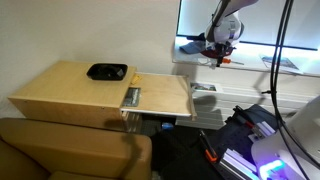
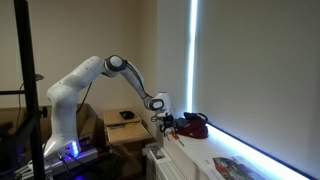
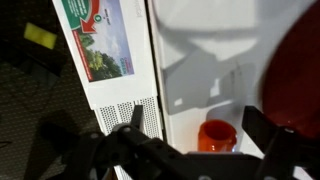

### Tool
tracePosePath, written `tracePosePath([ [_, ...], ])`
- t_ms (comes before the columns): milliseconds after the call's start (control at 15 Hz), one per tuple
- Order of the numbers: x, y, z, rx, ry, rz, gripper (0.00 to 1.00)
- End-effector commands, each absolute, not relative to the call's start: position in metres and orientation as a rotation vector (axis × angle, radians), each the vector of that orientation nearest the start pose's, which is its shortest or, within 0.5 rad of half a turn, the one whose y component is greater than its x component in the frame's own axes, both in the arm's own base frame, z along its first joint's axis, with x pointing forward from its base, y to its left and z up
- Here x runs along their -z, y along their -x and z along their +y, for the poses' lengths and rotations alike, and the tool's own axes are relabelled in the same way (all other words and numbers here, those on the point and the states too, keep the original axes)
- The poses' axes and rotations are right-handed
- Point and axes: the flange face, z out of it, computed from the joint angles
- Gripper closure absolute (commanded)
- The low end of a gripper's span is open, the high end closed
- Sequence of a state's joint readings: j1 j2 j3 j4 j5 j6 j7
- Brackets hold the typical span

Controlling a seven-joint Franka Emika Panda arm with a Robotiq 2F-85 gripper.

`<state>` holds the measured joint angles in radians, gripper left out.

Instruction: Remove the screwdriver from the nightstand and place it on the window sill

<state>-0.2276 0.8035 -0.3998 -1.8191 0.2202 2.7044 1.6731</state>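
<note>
My gripper (image 1: 219,55) hovers over the white window sill (image 1: 255,66), far from the birch nightstand (image 1: 70,92). In the wrist view the fingers (image 3: 197,118) stand wide apart. The screwdriver's orange-red handle (image 3: 215,136) shows end-on between them against the sill (image 3: 200,60), with a gap on each side. In an exterior view the gripper (image 2: 166,122) is low over the sill (image 2: 235,150), and a bit of red shows under it (image 1: 226,61). The screwdriver's shaft shows in the exterior views.
A dark red cap (image 3: 300,70) lies on the sill close beside the gripper, also seen in an exterior view (image 2: 194,125). A printed booklet (image 3: 100,40) lies nearby. A black object (image 1: 106,71) sits on the nightstand. A brown upholstered seat (image 1: 70,150) is in front.
</note>
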Motion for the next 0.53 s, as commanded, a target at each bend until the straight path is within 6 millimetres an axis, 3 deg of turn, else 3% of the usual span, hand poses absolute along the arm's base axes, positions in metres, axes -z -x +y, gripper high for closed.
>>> tracePosePath([
  [0, -0.161, -0.534, -0.398, 0.143, 1.113, 2.863, 0.0],
  [333, -0.211, -0.518, -0.42, 0.22, 1.025, 2.727, 0.0],
  [400, -0.194, -0.525, -0.426, 0.233, 1.015, 2.786, 0.0],
  [467, -0.203, -0.524, -0.43, 0.24, 1.012, 2.776, 0.0],
])
